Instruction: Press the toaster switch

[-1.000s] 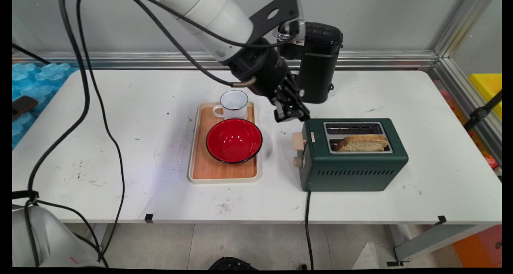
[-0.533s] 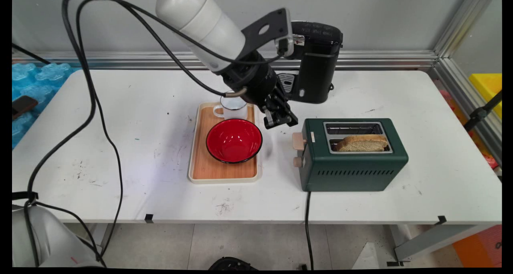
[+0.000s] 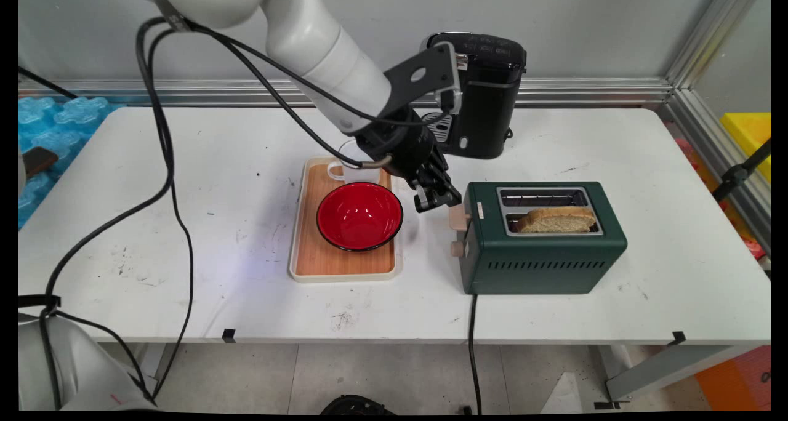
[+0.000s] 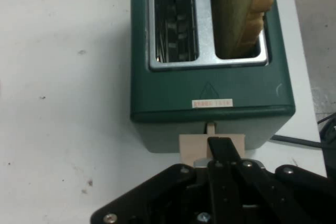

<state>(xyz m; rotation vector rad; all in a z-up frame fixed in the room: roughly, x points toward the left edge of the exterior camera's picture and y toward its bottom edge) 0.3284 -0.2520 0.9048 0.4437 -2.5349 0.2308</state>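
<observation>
Gripper (image 4: 223, 148) clenched w/ nothing in it, tips right at the beige lever (image 4: 191, 148) on the near end of the green toaster (image 4: 210, 90); touching or just above, can't tell. Lever looks up, not pressed yet. Bread slice (image 4: 241, 14) stands high in one slot, farther along.

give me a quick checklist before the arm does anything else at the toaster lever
1. Tool lined up with the toaster's lever: ok, fingers closed together right over it in the hand view.
2. Lever position: ok, up near the top of its slot.
3. Bread slice seated in the near slot: ok, its top sticks out.
4. Far slot empty: ok.
5. Toaster plugged in: cannot tell, the cord runs off the table edge.
6. Red bowl clear of the arm: ok, it sits apart on the tray.
</observation>
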